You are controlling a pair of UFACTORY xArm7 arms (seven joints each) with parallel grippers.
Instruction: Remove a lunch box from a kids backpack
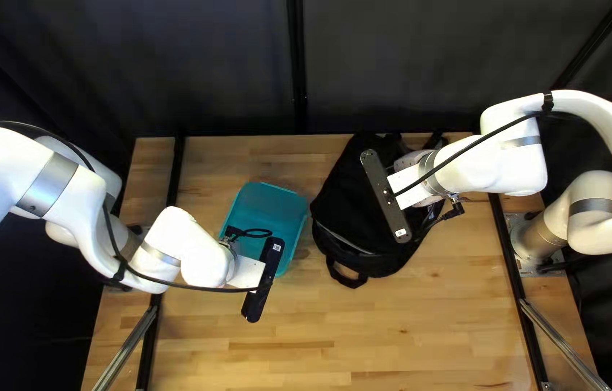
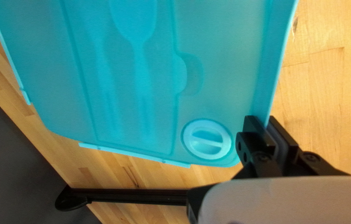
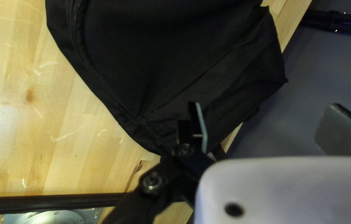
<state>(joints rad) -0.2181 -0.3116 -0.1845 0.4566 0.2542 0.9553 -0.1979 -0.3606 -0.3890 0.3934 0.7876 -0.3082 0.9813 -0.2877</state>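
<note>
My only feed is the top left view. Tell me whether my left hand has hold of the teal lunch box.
Observer: It does. The left wrist view shows the left hand closed on the side wall of the lunch box.
Operator: The arm hides that corner from me. Describe what is on the box right beside the hand.
Observer: A round, dial-like piece with a raised bar across it.
Operator: Now report on the right hand, over by the black backpack. Open or shut?
Observer: Open, by the right wrist view, and with nothing gripped.
</note>
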